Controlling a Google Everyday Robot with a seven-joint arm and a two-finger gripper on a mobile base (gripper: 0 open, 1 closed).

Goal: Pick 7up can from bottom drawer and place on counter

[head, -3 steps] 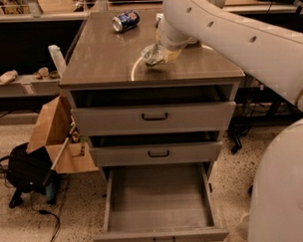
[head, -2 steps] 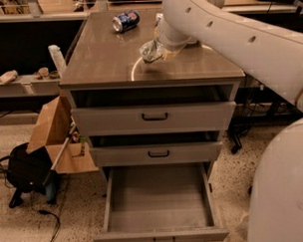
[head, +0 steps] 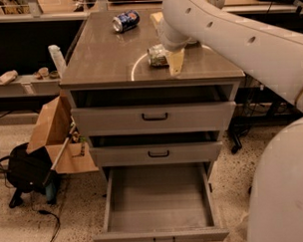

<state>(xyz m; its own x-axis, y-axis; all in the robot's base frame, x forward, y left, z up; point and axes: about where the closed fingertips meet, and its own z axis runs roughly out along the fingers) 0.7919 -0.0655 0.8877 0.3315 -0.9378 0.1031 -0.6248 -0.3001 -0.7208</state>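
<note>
Camera view, the only one: a grey three-drawer cabinet seen from the front and slightly above. The bottom drawer (head: 160,238) is pulled fully open, and its wide flat interior holds nothing. The two shallower drawers above it are nearly closed.

On the cabinet's glossy grey-brown tabletop (head: 102,57), the counter the task names, the 7up can (head: 156,55) rests near the front edge, on a pale arc mark. A large white robot arm reaches in from the right. Its gripper (head: 168,60) is down at the can, touching or just beside it. It is spread apart, not pinching the can.

A blue can (head: 125,21) lies well apart at the back. A cardboard box (head: 54,129) and a black bag (head: 26,167) sit on the floor to the left.

The placing step looks to be in hand. Next, the gripper likely needs to lift straight up without tipping the can.
</note>
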